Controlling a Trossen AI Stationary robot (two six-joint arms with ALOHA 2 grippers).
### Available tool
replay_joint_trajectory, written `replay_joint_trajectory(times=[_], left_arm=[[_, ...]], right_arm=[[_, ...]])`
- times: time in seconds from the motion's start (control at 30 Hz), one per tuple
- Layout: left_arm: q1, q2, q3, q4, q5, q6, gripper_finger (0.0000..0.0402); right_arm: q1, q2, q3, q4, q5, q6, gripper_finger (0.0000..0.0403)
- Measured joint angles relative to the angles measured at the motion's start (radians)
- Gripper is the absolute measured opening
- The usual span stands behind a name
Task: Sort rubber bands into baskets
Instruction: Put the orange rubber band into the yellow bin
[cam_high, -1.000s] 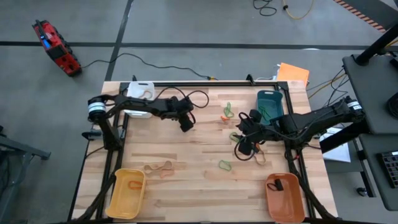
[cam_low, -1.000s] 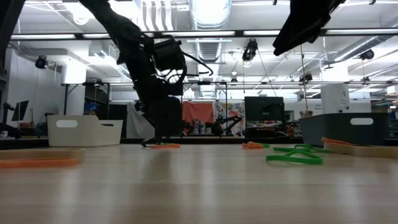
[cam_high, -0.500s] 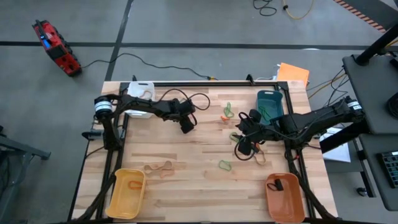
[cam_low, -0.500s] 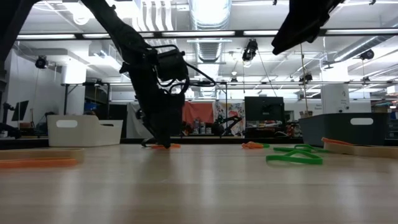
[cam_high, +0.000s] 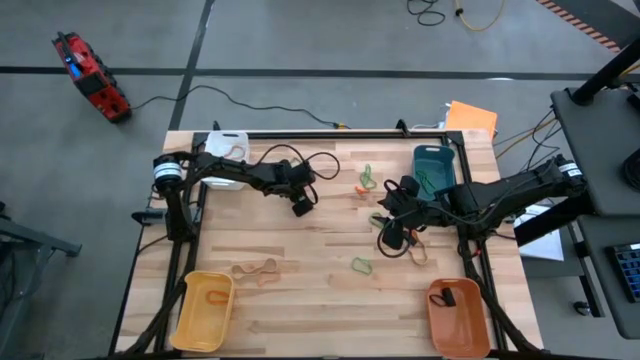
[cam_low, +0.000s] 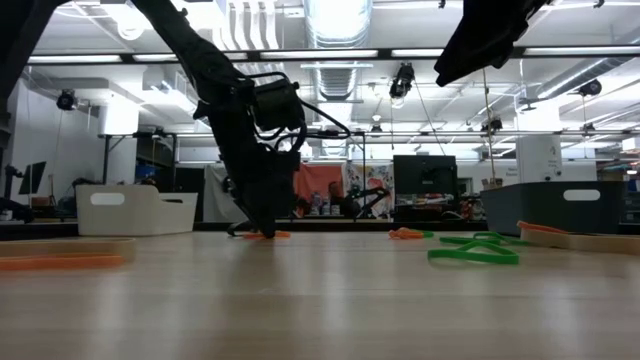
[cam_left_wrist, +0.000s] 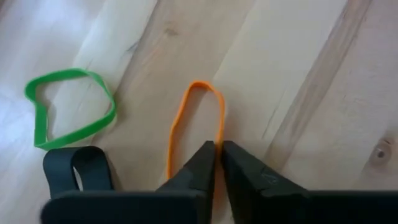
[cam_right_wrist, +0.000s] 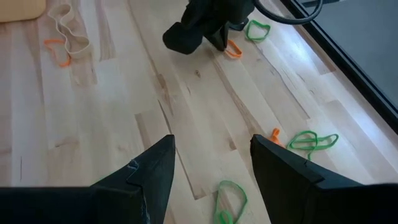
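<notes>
Left wrist view: left gripper (cam_left_wrist: 217, 155) down at the wooden table (cam_left_wrist: 311, 93), fingers pinched together on one side of an orange rubber band (cam_left_wrist: 196, 124) lying flat. Just beside it, a green band (cam_left_wrist: 71, 109) and a black band (cam_left_wrist: 74, 171).

Low view, near to far: more green bands (cam_low: 475, 250) on the table; white basket (cam_low: 135, 210) behind the left arm.

High view: yellow basket (cam_high: 204, 310) and orange basket (cam_high: 458, 318) at the near corners, teal basket (cam_high: 435, 165) at the far right. Right gripper (cam_right_wrist: 211, 174) hovers mid-table, fingers apart, holding nothing; tan bands (cam_right_wrist: 65, 28) lie on its near side.
</notes>
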Motion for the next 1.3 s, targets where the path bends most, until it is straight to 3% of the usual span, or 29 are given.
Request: replay_joint_trajectory(times=[1.07, 1.3], left_arm=[[-0.012, -0.057, -0.004, -0.033, -0.029, 0.026, 0.0000], [-0.001, -0.058, 0.074, -0.082, -0.032, -0.053, 0.0042]], right_arm=[[0.000, 0.000, 0.000, -0.005, 0.000, -0.008, 0.0199], [0.000, 0.000, 0.000, -0.005, 0.000, -0.019, 0.0199]])
